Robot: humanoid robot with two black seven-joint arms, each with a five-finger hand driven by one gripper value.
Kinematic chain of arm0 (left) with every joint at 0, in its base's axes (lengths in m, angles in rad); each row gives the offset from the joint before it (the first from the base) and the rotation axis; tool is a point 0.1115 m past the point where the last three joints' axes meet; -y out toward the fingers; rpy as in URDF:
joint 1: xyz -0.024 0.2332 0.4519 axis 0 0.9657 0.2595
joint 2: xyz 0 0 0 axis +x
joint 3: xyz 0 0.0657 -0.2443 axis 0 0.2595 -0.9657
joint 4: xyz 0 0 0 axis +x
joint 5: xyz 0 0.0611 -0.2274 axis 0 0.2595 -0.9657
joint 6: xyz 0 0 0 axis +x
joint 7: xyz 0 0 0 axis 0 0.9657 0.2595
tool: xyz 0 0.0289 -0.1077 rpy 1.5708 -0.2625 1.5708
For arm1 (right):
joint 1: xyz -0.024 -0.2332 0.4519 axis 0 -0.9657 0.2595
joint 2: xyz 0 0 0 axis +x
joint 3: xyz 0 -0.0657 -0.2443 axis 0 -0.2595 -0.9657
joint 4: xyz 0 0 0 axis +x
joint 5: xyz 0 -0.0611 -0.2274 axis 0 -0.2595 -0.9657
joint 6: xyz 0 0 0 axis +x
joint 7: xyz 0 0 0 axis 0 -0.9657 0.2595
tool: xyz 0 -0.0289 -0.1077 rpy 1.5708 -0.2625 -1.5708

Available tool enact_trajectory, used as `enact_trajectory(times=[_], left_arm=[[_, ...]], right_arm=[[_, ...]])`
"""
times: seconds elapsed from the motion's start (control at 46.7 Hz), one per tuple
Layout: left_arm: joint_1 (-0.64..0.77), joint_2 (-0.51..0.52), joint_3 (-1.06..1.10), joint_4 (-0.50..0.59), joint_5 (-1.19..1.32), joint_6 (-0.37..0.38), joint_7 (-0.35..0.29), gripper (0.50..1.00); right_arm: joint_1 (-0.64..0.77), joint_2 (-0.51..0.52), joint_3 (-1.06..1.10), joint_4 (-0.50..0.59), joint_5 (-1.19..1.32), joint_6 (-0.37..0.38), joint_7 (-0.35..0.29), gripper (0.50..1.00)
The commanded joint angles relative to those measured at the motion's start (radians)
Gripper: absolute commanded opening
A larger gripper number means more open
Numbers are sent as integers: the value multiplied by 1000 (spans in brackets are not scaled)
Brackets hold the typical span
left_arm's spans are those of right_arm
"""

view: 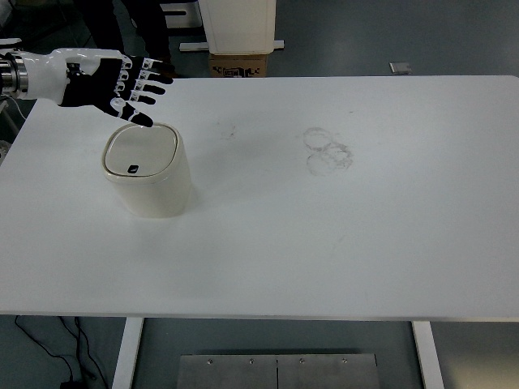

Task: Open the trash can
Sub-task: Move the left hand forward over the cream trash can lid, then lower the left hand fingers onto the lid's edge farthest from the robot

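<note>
The metal plate (pixel 277 371) on the floor lies nearest the camera, low in the top view and well below and to the right of the hand, with a row of small screws along its top edge. Above it, the white table (pixel 340 243) fills most of the picture and reaches out under the hand; its two white legs (pixel 127 352) show at the near edge, and a black cable (pixel 57 344) trails on the floor beside the left one. The cream trash can (pixel 148 170) stands on the table just below and slightly right of the left hand (pixel 113 83), with its lid (pixel 139 151) closed flat and a small dark button (pixel 133 169) at the lid's near edge. The left hand, white at the wrist with black palm and white-banded fingers (pixel 142 81), comes in from the left edge and hovers over the can's far rim with its fingers spread and relaxed, grasping nothing; whether a fingertip touches the lid cannot be told. Faint grey ring marks (pixel 327 150) smudge the tabletop well to the right of the hand. Beyond the table, up and right of the hand, a cardboard box (pixel 240 65) sits on the floor under a white cabinet (pixel 237 26); dark print on the box is too small to read.
</note>
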Motion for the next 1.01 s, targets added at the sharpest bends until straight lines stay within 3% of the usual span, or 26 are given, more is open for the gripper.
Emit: enact_trajectory(times=[0.0, 0.514, 0.984], left_arm=[[-17, 3, 0, -1, 57, -5, 0, 1000], [-112, 9, 32, -105, 319, -5, 0, 1000], [-155, 22, 72, -142, 376, -5, 2, 1000]], right_arm=[[-1, 0, 1, -1, 0, 0, 0, 991], [-1, 0, 1, -1, 0, 0, 0, 991], [1, 0, -1, 1, 0, 0, 0, 991]])
